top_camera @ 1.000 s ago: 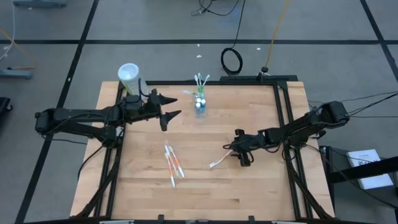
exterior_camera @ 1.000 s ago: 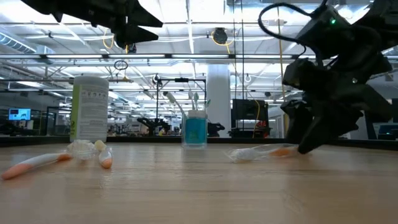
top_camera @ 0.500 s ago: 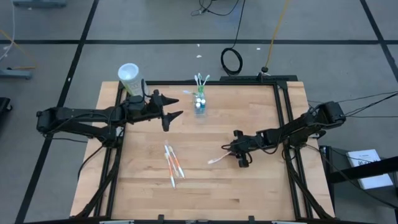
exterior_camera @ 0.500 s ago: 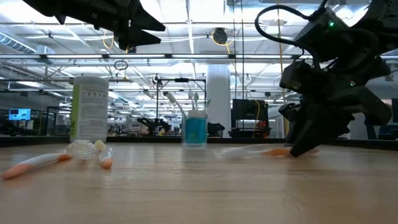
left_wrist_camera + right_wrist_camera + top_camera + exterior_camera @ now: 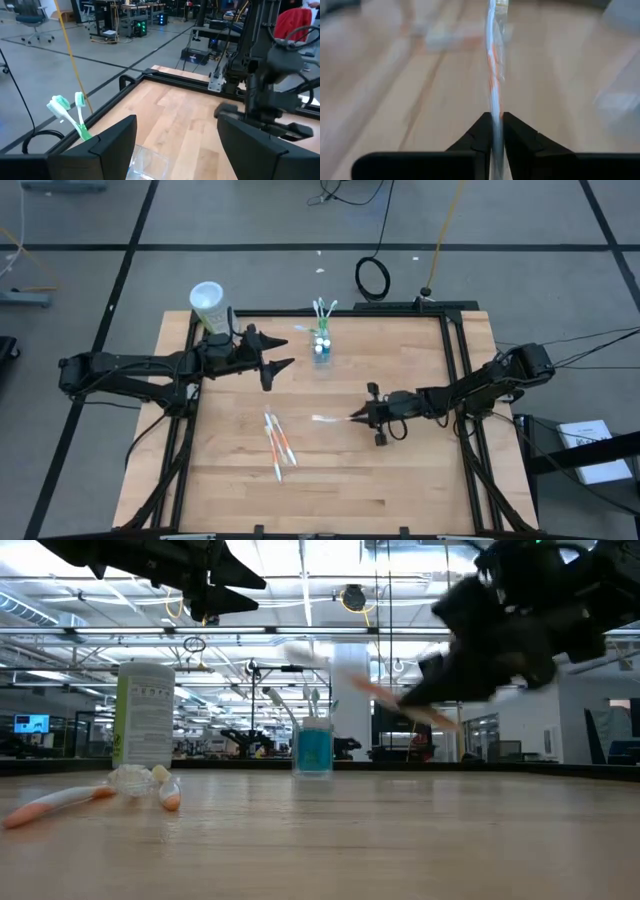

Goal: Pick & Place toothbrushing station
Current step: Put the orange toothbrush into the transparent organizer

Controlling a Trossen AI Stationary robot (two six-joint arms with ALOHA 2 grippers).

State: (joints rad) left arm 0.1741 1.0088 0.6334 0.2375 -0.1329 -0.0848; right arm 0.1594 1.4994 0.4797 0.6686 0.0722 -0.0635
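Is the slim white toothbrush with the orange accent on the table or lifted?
Lifted. The right gripper is shut on the white-and-orange toothbrush, holding it above the wooden table in the low view.

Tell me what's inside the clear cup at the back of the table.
The clear cup holds green-handled toothbrushes standing upright, bristle heads sticking out above the rim, and something blue low inside. Whether that is toothpaste tubes cannot be told.

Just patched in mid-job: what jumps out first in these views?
The right hand, near the middle of the table, is shut on an orange-accented toothbrush and holds it in the air. Behind it at the far edge stands the clear cup with green toothbrushes; the left hand hangs open above the table near it.
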